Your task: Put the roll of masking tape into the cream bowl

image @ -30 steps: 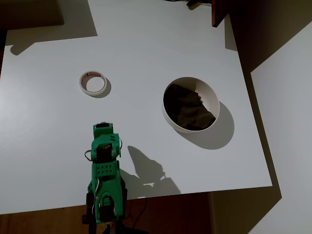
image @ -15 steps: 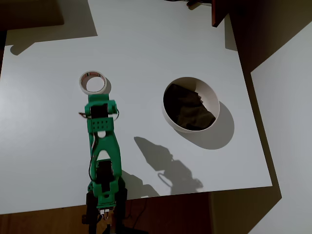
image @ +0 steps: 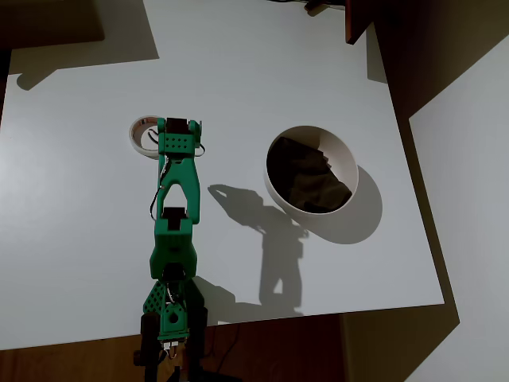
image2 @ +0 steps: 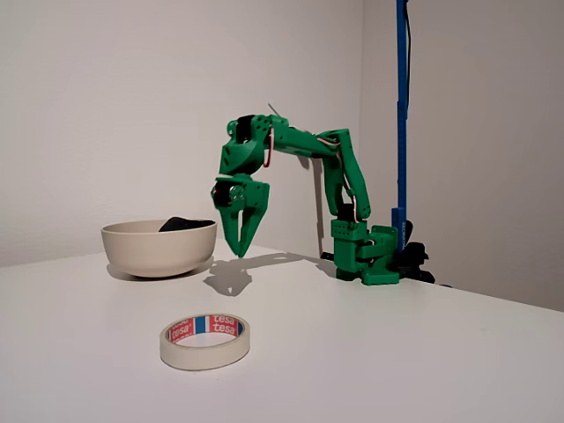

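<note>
Overhead, the green gripper (image: 176, 127) overlaps the roll of masking tape (image: 141, 135), cream bowl (image: 347, 163) at 3 o'clock; the fixed view shows the gripper (image2: 241, 251) in the air above the table, its fingers closed, empty.

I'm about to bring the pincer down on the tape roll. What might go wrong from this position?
1. In the overhead view the pincer overlaps only the right edge of the roll of masking tape, so a straight descent may clip the ring and push it aside.
2. In the fixed view the pincer looks closed, too narrow to straddle the tape wall.
3. The cream bowl already holds something dark; the tape could land on it.
</note>
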